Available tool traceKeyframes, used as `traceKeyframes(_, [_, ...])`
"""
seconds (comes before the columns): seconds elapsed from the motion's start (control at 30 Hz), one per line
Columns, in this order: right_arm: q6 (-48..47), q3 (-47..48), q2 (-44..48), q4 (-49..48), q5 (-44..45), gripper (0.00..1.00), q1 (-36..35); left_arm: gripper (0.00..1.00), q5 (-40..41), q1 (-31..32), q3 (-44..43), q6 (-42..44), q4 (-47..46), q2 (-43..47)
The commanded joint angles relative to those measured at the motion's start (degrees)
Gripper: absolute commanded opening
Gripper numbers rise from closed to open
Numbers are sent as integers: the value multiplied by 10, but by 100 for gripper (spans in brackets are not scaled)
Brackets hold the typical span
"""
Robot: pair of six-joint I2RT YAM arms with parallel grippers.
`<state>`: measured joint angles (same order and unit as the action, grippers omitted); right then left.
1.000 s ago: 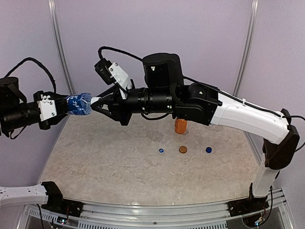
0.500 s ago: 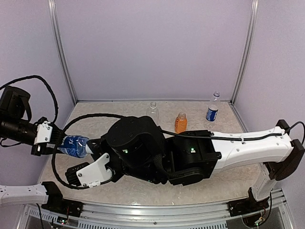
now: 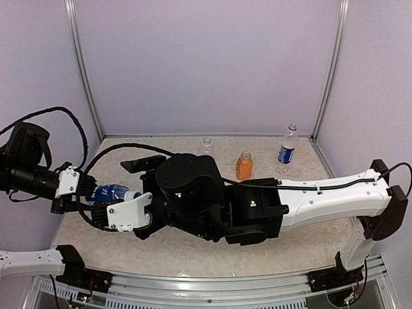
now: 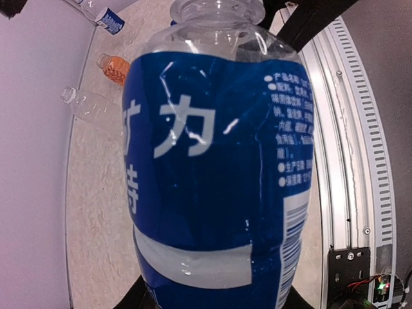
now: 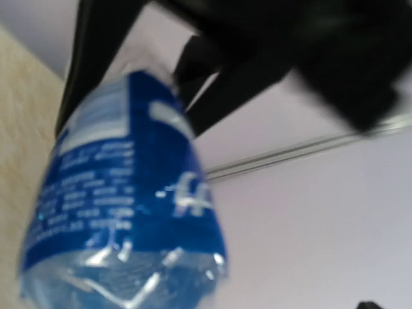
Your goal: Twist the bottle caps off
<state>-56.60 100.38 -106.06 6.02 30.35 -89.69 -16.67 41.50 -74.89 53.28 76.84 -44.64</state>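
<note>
My left gripper (image 3: 82, 194) is shut on the body of a blue-labelled bottle (image 3: 106, 192), held lying sideways well above the table's left side. That bottle (image 4: 215, 161) fills the left wrist view, and its neck (image 4: 215, 9) is cut off at the top edge, so I cannot tell whether a cap sits on it. My right gripper (image 3: 132, 193) is at the neck end, open, one black finger (image 3: 143, 163) standing well off the bottle. The right wrist view is blurred and shows the bottle (image 5: 129, 206), black fingers, some table top and the wall. At the back, another blue-labelled bottle (image 3: 287, 151) stands without a cap.
A plain clear bottle (image 3: 206, 147) and a short orange bottle (image 3: 244, 166) stand upright along the back wall. My right arm (image 3: 257, 209) stretches in mid-air across the middle of the table (image 3: 302, 248) and hides the surface beneath it. Purple walls close in the sides.
Both arms came down a little with the bottle, still in mid-air. The right gripper, shut at the neck end before, has opened its jaws.
</note>
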Motion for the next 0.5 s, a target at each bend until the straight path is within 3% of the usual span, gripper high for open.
traceKeyframes(0.0, [222, -36, 70, -23, -118, 99, 32, 18, 72, -4, 37, -19, -108, 6])
traceKeyframes(0.17, [461, -92, 117, -34, -359, 99, 124, 19, 193, -3, 83, 17, -270, 15])
traceKeyframes(0.37, [798, -75, 89, -42, -398, 92, 219, 18, 296, 2, 153, 126, -455, 27])
traceKeyframes(0.47, [874, -72, 75, -79, -434, 97, 234, 18, 317, 6, 178, 176, -513, 31])
